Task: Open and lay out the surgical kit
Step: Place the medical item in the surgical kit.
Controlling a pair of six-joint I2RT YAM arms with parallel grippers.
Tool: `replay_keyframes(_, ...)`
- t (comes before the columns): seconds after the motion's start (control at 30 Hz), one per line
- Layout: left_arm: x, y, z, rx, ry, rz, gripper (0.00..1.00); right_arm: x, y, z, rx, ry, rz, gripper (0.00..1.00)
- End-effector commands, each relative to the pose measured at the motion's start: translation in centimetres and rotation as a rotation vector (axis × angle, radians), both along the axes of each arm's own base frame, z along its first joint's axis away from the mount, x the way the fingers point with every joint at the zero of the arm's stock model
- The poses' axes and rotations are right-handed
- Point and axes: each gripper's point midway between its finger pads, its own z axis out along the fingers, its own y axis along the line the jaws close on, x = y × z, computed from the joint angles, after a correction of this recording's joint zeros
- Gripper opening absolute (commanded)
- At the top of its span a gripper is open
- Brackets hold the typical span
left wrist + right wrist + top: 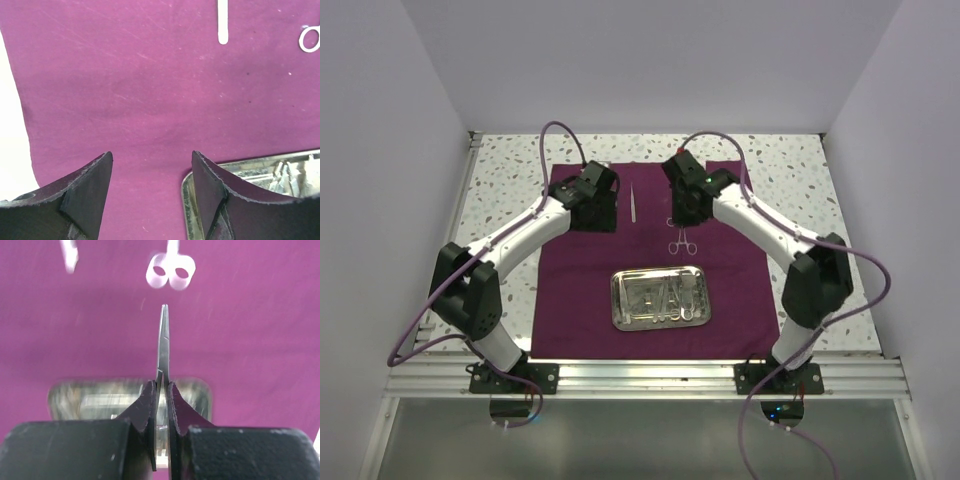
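Surgical kit [655,268]: purple cloth wrap [570,300] spread flat mid-table. Steel tray [617,300] near centre, loose instruments [665,297] inside. Tweezers [631,203] and ring-handled forceps [682,240] lie beyond it. Right gripper [161,385] pinches a thin pointed instrument [163,340]. Left gripper [152,152] gapes wide, empty. Step in hand: laying out. Next move likely calls for lowering it beside the forceps, then releasing.

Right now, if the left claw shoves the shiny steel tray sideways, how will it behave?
The small shiny rectangular steel tray looks rigid, so probably slides as one piece. The dark purple cloth wrap under it may bunch and drag along. The loose silver instruments inside would likely rattle.
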Motion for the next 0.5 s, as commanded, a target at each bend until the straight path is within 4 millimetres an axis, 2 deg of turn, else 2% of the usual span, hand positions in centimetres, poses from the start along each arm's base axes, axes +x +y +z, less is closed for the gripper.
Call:
replay_keyframes(0.0, -0.4, -1.1, 2.2, -0.069, -0.027, -0.017, 0.68, 6.1, -1.2, -0.5, -0.035, -0.040, -0.043, 0.00)
replay_keyframes(0.03, -0.9, -1.3, 2.3, -0.073, -0.023, -0.025, 0.68, 7.6, -1.6, -0.6, -0.033, -0.045, -0.061, 0.00)
replay_keyframes(0.07, -1.2, -1.4, 2.4, -0.081, -0.021, -0.027, 0.68, 9.9, -1.0, -1.0, -0.037, -0.057, -0.068, 0.00)
replay_keyframes(0.13, -2.0, -1.5, 2.5, -0.082, -0.012, -0.036, 0.68, 12.1, -1.3, -1.5, -0.057, -0.065, -0.078, 0.00)
replay_keyframes(0.17, -2.2, -1.6, 2.6, -0.086, -0.010, -0.038, 0.68, 14.0, -0.6, -2.4, -0.061, -0.069, -0.081, 0.00)
replay_keyframes(0.2, -2.6, -1.7, 2.6, -0.082, -0.004, -0.046, 0.68, 15.0, -0.5, -2.7, -0.062, -0.072, -0.085, 0.00)
replay_keyframes(0.27, -2.8, -1.7, 2.6, -0.080, 0.000, -0.050, 0.68, 17.0, -0.4, -4.6, -0.069, -0.052, -0.105, 0.00)
replay_keyframes(0.33, -3.2, -2.0, 2.8, -0.076, 0.009, -0.061, 0.68, 17.6, -0.5, -6.1, -0.070, -0.020, -0.117, 0.00)
replay_keyframes(0.37, -3.3, -2.1, 3.0, -0.075, 0.010, -0.064, 0.68, 18.2, -0.2, -6.0, -0.059, -0.031, -0.125, 0.00)
replay_keyframes(0.4, -3.5, -2.5, 3.3, -0.076, 0.007, -0.074, 0.68, 18.4, -0.1, -7.4, -0.060, -0.012, -0.126, 0.00)
replay_keyframes(0.47, -3.7, -3.1, 3.7, -0.083, 0.004, -0.086, 0.68, 18.1, 0.2, -8.8, -0.043, 0.017, -0.121, 0.04)
